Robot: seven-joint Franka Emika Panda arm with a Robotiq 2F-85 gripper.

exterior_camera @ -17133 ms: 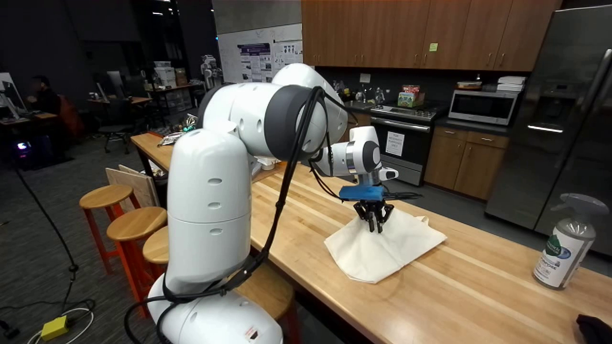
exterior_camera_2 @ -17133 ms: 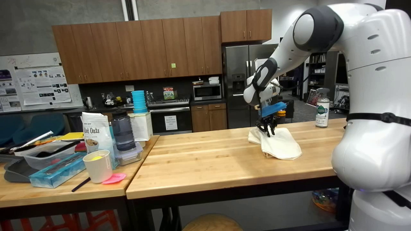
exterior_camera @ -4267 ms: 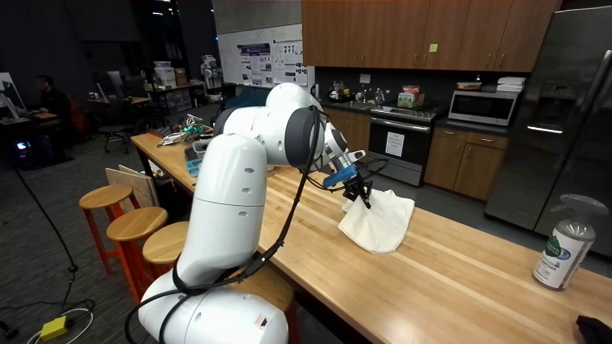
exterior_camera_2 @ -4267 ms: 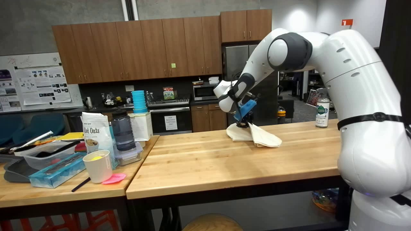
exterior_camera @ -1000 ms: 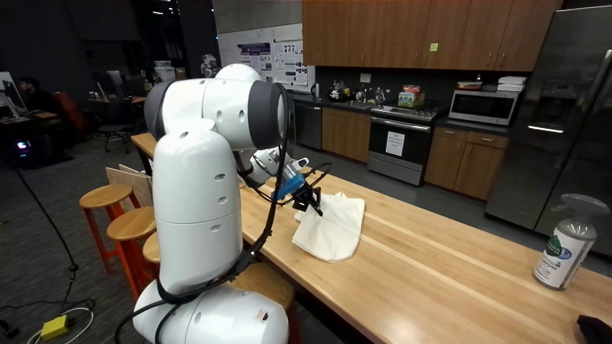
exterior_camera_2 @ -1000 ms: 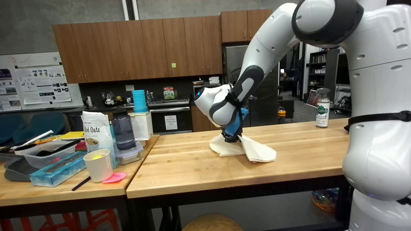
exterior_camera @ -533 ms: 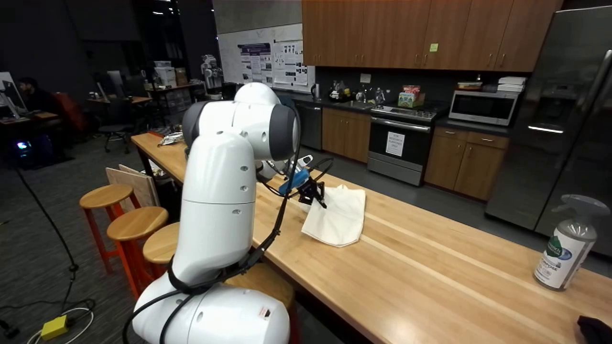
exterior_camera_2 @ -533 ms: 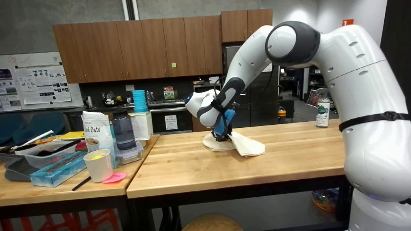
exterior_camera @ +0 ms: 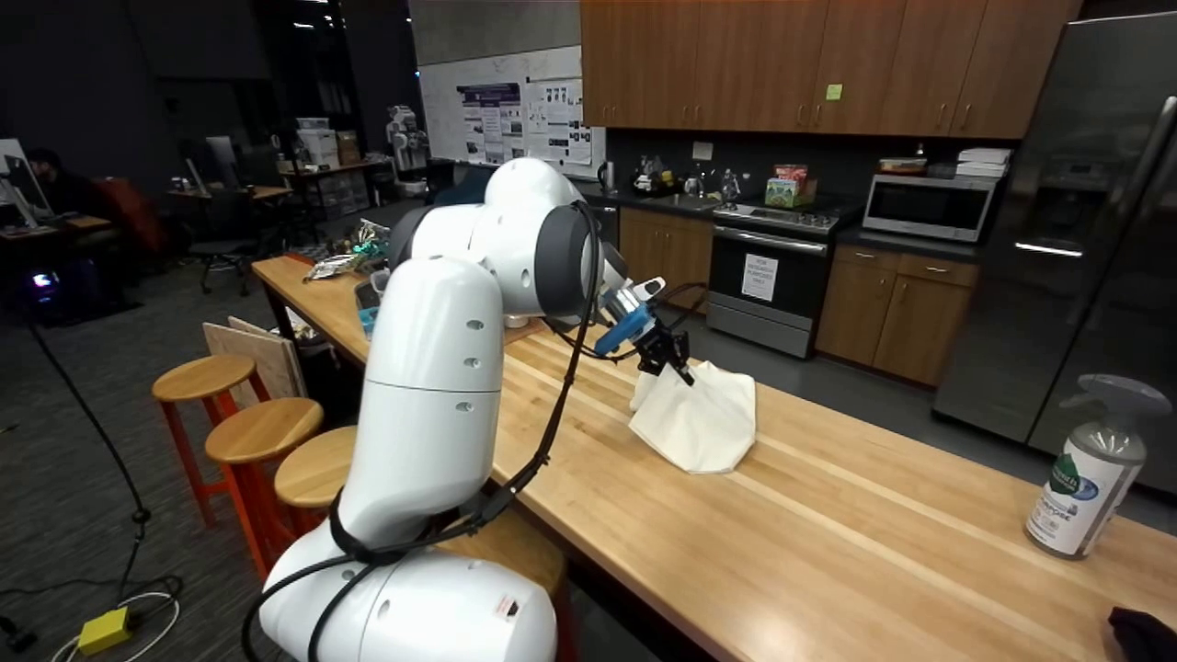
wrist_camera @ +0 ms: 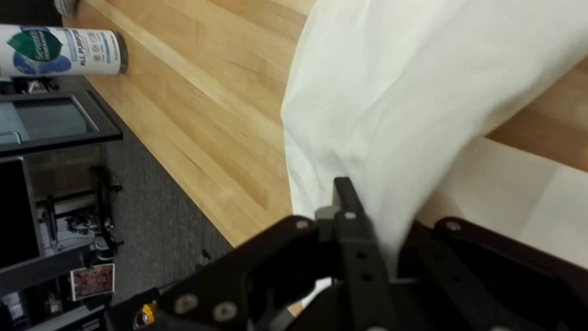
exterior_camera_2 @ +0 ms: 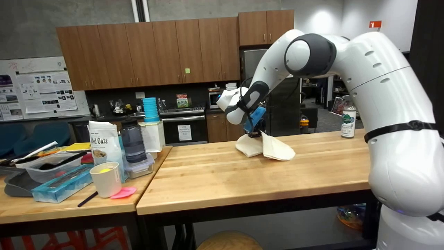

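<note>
One cream cloth (exterior_camera: 703, 428), pinched in end effector (exterior_camera: 686, 375), tabletop (exterior_camera: 828, 552)

The black, bolted fingers (wrist_camera: 360, 248) pinch a raised fold of thin white cloth (wrist_camera: 395, 87), which spreads over the striped pale wooden desk (wrist_camera: 220, 92). At upper left, turned sideways in the wrist view, a cylindrical white-labelled bottle (wrist_camera: 87, 51) stands near the desk's edge, with dark grey carpet (wrist_camera: 158, 216) beyond.

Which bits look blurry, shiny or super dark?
In the wrist view, the cloth is blurry along its raised fold, but the bottle is clear enough to read; in an exterior view, the table has a shiny patch, and the room is nearly black at far left.
</note>
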